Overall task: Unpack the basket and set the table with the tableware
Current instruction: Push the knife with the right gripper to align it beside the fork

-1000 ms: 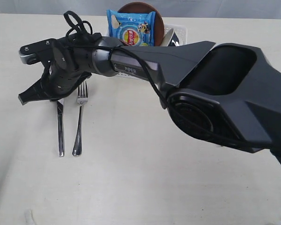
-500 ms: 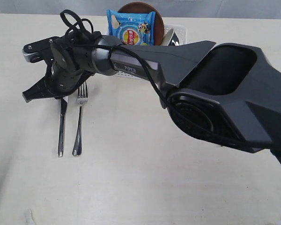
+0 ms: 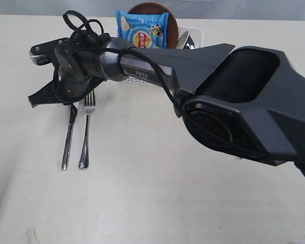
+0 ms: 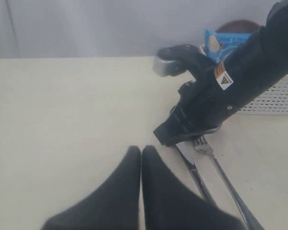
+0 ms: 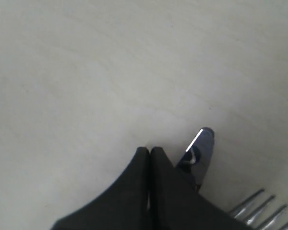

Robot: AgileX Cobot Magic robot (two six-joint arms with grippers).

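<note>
There, the right pincer (image 3: pixel 33 100) hung low over the surface (image 3: pixel 142 203), its fingers pressed together on nothing, at the blade end of the knife (image 3: pixel 67 140). The fork (image 3: pixel 85 137) lay flat just beside the knife. Behind them stood the basket (image 3: pixel 197 34), holding the brown plate (image 3: pixel 152 7) and a blue chips packet (image 3: pixel 142 29). The left pincer (image 4: pixel 141 149) was likewise closed and empty.

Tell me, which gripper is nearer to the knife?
Right. The right gripper hangs just over the knife's blade end; the left gripper is farther off, outside the exterior view.
</note>
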